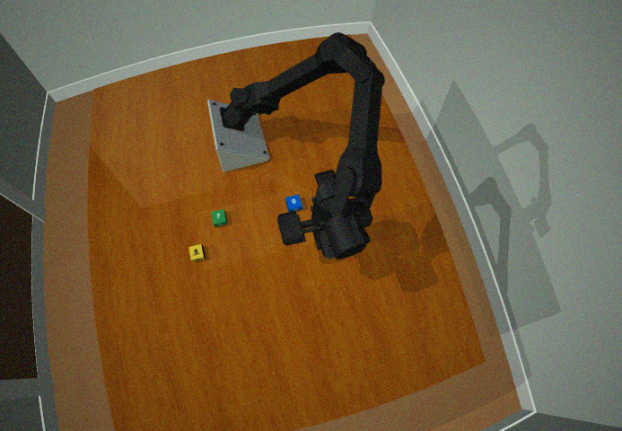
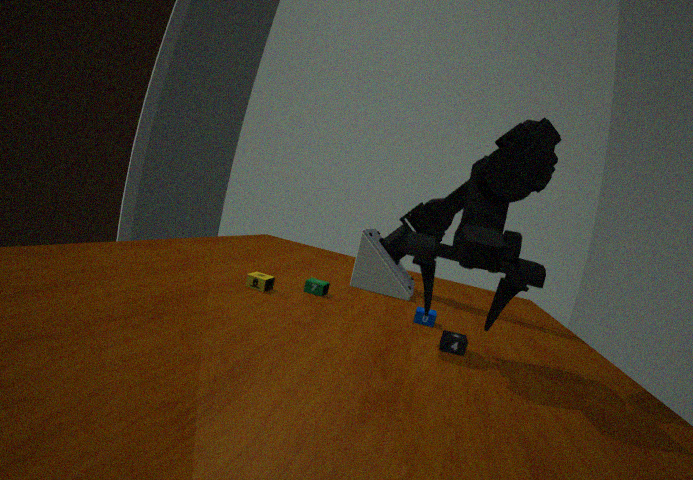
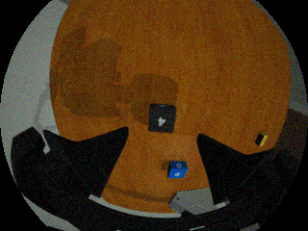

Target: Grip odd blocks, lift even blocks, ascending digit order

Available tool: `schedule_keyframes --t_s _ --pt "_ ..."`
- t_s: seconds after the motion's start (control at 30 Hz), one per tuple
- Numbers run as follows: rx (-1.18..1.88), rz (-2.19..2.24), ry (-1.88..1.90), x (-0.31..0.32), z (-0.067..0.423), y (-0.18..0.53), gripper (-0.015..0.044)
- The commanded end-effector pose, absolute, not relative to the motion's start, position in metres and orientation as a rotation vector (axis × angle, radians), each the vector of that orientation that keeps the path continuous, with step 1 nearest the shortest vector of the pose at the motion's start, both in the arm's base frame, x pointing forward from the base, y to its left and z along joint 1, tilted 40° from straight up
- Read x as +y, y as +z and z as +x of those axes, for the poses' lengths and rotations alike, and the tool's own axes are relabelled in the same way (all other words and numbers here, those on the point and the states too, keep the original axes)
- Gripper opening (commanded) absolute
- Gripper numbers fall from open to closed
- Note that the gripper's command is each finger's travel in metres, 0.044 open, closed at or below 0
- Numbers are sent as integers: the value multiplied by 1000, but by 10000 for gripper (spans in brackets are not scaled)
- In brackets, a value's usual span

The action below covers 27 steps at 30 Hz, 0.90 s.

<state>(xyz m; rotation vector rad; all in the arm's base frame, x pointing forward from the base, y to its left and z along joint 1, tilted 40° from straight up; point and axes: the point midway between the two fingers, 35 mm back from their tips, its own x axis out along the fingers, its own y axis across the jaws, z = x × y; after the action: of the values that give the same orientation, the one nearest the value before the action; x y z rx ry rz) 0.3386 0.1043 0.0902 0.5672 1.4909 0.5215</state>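
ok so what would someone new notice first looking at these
Probably the black arm arching over the wooden table, its pincer spread wide and raised above a small black block marked 4, holding nothing. Next come the bright blocks: a blue one right beside the black one, then a green one and a yellow one off to the side. A grey wedge-shaped mount carries the arm's foot.
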Motion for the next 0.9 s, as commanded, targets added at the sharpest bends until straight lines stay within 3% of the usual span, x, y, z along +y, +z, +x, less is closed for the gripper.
schedule_keyframes --t_s 0.0,0.03,0.4,0.77,0.87 --pt "1481 563 531 100 340 101 400" --pt "1481 563 531 100 340 101 400" --pt "1483 560 528 47 338 162 120" --pt "1483 560 528 47 338 162 120" --pt "1482 551 512 21 346 142 120"
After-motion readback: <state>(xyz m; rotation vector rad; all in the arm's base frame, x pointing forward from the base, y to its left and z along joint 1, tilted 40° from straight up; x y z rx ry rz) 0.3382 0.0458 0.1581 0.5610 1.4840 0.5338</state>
